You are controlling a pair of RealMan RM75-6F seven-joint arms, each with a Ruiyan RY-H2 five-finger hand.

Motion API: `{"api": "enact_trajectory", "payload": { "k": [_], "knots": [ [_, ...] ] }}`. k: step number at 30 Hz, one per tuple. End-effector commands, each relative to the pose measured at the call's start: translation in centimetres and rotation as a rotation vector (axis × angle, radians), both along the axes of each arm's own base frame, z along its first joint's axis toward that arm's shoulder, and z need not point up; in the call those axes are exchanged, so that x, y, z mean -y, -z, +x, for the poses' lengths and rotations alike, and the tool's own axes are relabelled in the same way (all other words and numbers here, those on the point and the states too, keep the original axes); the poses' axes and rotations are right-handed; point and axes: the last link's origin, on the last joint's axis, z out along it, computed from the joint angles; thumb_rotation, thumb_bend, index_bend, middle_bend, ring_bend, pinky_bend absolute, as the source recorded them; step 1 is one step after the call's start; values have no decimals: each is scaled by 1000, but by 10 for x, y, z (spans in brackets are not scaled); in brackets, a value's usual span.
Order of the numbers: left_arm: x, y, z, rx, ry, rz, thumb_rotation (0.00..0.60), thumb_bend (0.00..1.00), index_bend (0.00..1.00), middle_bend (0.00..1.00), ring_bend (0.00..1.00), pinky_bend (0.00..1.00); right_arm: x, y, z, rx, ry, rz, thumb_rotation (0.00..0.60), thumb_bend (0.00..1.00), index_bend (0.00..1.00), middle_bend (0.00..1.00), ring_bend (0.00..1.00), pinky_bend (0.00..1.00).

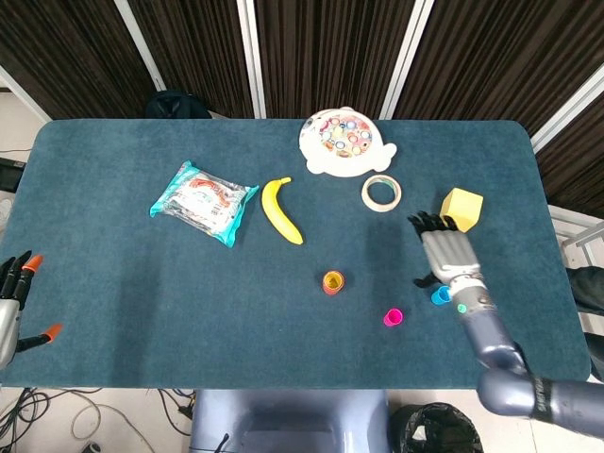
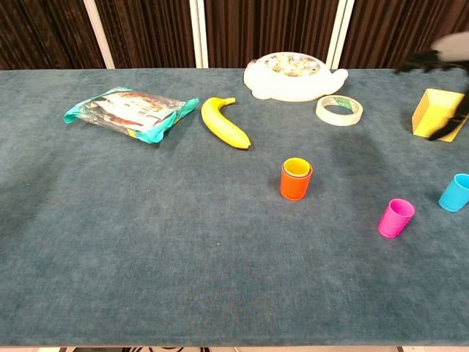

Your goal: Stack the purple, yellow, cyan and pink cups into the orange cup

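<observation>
The orange cup (image 1: 333,282) (image 2: 295,182) stands upright mid-table with the yellow cup (image 2: 297,168) nested inside it; a purple rim barely shows between them. A pink cup (image 1: 394,317) (image 2: 396,218) stands alone to the right front. Further right is the cyan cup (image 1: 440,296) (image 2: 454,193). My right hand (image 1: 446,253) (image 2: 438,61) hovers open, fingers spread, near the yellow block and holds nothing. My left hand (image 1: 13,300) shows only at the table's left edge, fingers apart and empty.
A banana (image 1: 281,211), a snack bag (image 1: 203,201), a white round toy (image 1: 343,142), a tape roll (image 1: 381,192) and a yellow block (image 1: 461,209) lie across the far half of the table (image 1: 113,264).
</observation>
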Motion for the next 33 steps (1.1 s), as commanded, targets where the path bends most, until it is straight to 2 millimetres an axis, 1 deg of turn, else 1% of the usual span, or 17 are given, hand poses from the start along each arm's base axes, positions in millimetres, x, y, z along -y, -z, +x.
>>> {"api": "enact_trajectory", "payload": {
  "k": [1,5,10,12,16,23,33],
  "knots": [
    [0,3,1,-1,3,-10,600,0,0,0,0,38,-20,-8,-27,-25,14,14,600,213,111,0,15,11],
    [0,7,1,-4,2,-24,600,0,0,0,0,38,-32,-3,-40,-23,18,40,600,213,126,0,15,11],
    [-1,7,1,-4,1,-19,600,0,0,0,0,38,-36,7,-50,-19,37,66,600,213,152,0,15,11],
    [-1,6,0,-5,0,-17,600,0,0,0,0,38,-37,12,-53,-15,48,75,600,213,178,0,15,11],
    [-2,5,-1,-4,-4,-10,600,0,0,0,0,38,-36,22,-59,-3,64,79,600,213,226,0,15,11],
    [-2,4,0,3,-2,-5,600,0,0,0,0,38,-30,30,-65,-13,67,56,600,214,283,0,15,11],
    [-1,3,0,6,5,-3,600,0,0,0,0,38,-29,31,-75,-21,90,39,600,215,337,0,15,11]
  ]
}}
